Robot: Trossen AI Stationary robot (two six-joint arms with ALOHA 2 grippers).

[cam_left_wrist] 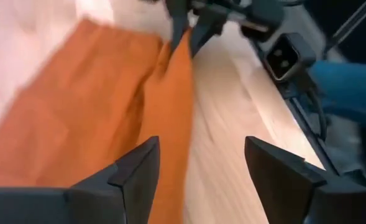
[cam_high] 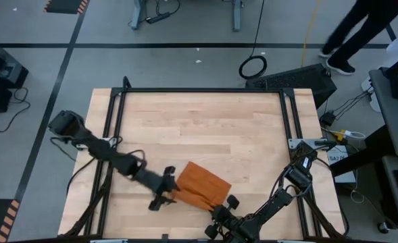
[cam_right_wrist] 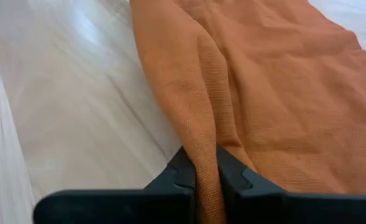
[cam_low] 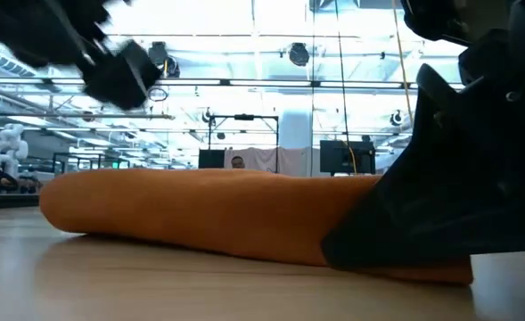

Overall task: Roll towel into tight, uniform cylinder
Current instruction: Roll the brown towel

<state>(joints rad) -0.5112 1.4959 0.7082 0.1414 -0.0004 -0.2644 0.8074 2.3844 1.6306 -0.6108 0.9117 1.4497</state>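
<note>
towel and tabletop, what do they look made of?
Towel: looks like soft woven cloth, rust-orange and matte; a fine weave shows in the right wrist view, and it bunches into a ridge where the right end effector pinches it. The exact fibre can't be told.

Tabletop: looks like light wood in glued strips, with visible plank lines and grain and a smooth, slightly shiny finish.

towel (cam_low: 217, 214) on table (cam_low: 155, 285), gripper (cam_low: 440, 214) gripping
</note>
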